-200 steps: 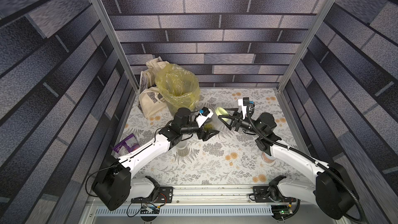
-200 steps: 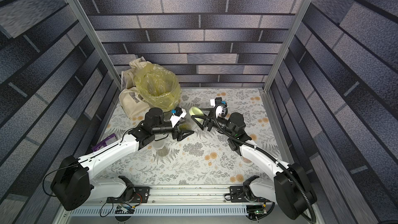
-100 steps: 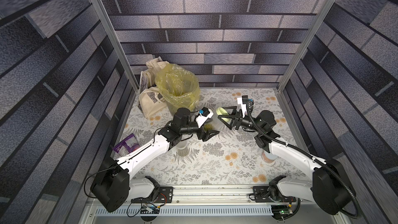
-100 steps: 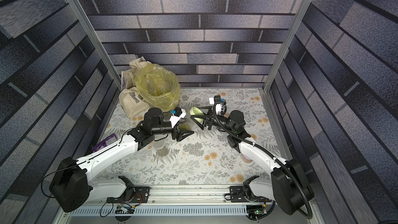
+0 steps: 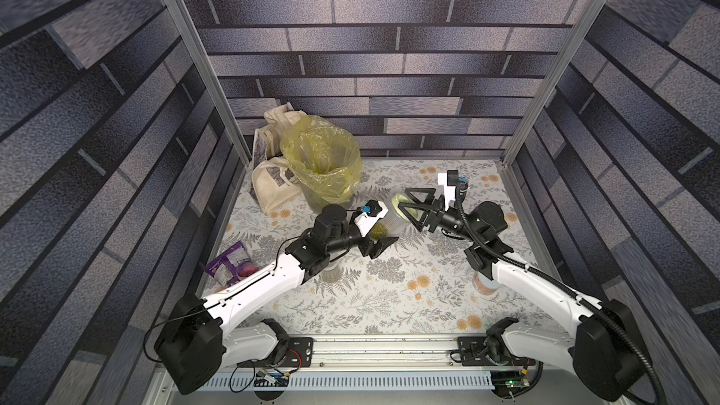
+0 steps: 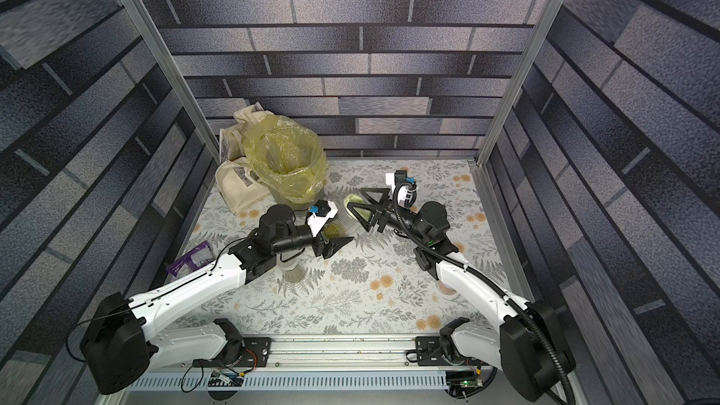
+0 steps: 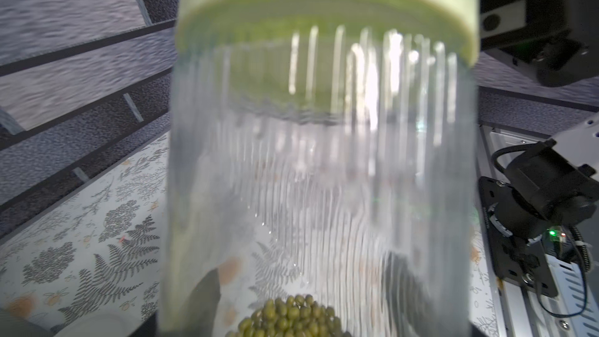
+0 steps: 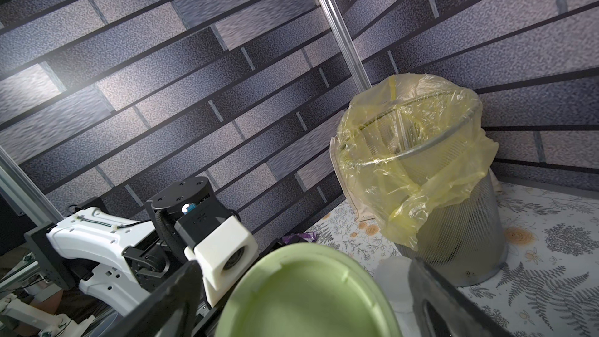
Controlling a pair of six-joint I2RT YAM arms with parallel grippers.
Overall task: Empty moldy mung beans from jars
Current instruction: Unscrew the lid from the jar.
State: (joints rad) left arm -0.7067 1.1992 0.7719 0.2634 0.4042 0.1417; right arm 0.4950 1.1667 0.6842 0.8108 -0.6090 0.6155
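Grey brick walls (image 5: 389,52), floral tabletop (image 5: 389,290)

My table (image 5: 389,298), under a grey fern-print cloth, carries a grey mesh bin lined with a yellow bag (image 5: 331,202), cream cloth tote bags (image 5: 269,188) beside it, a purple packet (image 5: 230,266), a clear jar (image 5: 331,274) beneath my left arm (image 5: 265,286) and a pinkish can (image 5: 485,286) beneath my right arm (image 5: 537,278).

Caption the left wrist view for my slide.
Close-up: ribbed clear jar, pale green lid on, mung beans inside.
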